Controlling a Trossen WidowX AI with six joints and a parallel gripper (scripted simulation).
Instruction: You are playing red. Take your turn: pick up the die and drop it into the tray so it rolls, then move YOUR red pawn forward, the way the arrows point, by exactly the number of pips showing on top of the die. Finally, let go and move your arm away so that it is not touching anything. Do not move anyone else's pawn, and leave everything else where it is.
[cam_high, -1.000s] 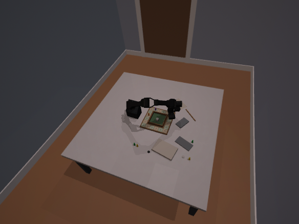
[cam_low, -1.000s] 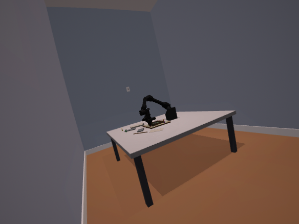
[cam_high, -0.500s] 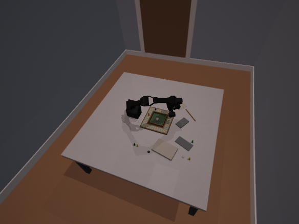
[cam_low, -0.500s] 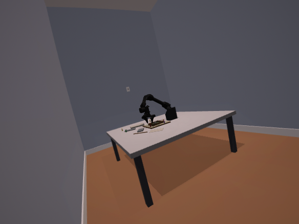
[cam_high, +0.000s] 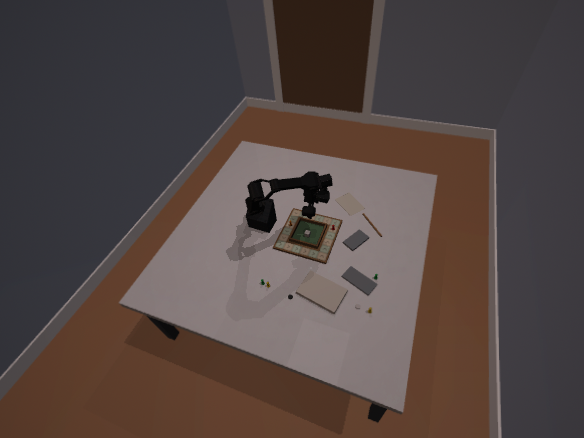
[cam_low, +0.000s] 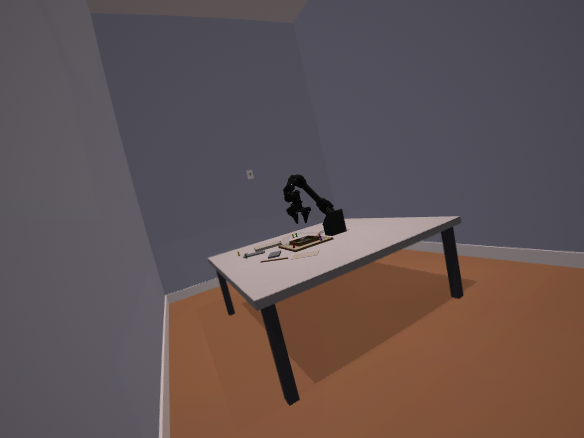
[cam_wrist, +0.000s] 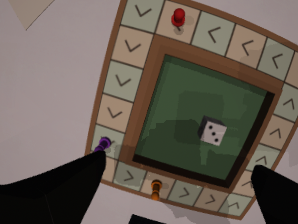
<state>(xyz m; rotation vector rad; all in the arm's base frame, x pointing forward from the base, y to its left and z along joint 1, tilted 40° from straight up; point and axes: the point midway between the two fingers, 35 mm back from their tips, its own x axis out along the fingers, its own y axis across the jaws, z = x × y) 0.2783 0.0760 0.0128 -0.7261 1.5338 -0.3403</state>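
The red pawn (cam_wrist: 178, 18) (cam_high: 333, 227) (cam_low: 293, 245) stands upright on a tan square beside a corner square of the board (cam_wrist: 122, 80) (cam_high: 300, 253). The white die (cam_wrist: 213, 132) (cam_high: 307, 233) lies inside the green-floored tray (cam_wrist: 142, 102) with three pips on its top face. My gripper (cam_wrist: 181, 167) (cam_low: 301, 222) is wide open and empty, high above the board. In the wrist view its left fingertip overlaps the head of the purple pawn (cam_wrist: 103, 144), but the exterior view shows the fingers well above the board.
An orange pawn (cam_wrist: 156, 189) (cam_high: 290, 224) stands on the board's near side in the wrist view. Off the board lie two grey slabs (cam_high: 356, 240) (cam_high: 359, 280), a beige slab (cam_high: 321, 292), a paper sheet (cam_high: 349, 204) and a brown stick (cam_high: 372, 225). Several green and yellow pawns stand farther away.
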